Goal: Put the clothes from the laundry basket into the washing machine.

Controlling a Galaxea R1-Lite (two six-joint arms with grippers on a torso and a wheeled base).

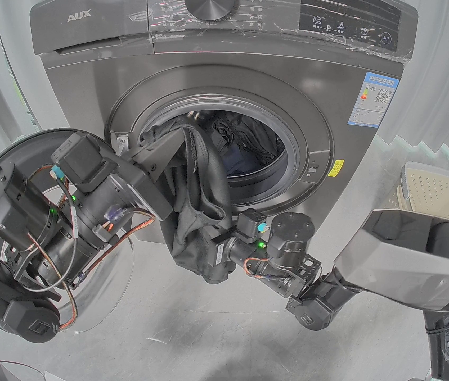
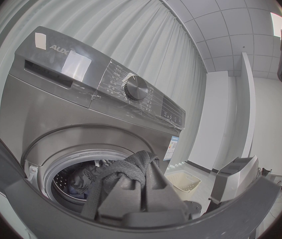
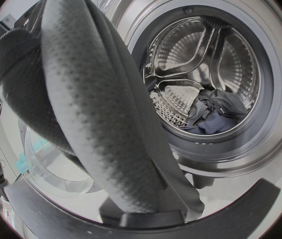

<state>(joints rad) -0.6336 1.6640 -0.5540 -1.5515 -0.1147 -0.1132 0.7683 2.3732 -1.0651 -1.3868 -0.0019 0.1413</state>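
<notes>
A dark grey garment point(image 1: 198, 197) hangs over the left rim of the washing machine point(image 1: 267, 75) drum opening, its lower part dangling in front of the machine. My left gripper point(image 1: 179, 136) is at the rim, shut on the garment's upper end point(image 2: 127, 165). Lower down, my right gripper point(image 1: 211, 239) is shut on its hanging part point(image 3: 91, 93). Other dark clothes point(image 1: 245, 138) lie inside the drum point(image 3: 214, 113). The cream laundry basket point(image 1: 436, 191) stands to the right of the machine.
The machine's round glass door point(image 1: 2, 154) stands swung open on the left, behind my left arm. Grey floor point(image 1: 208, 334) lies in front of the machine. A pale curtain point(image 2: 141, 34) hangs behind it.
</notes>
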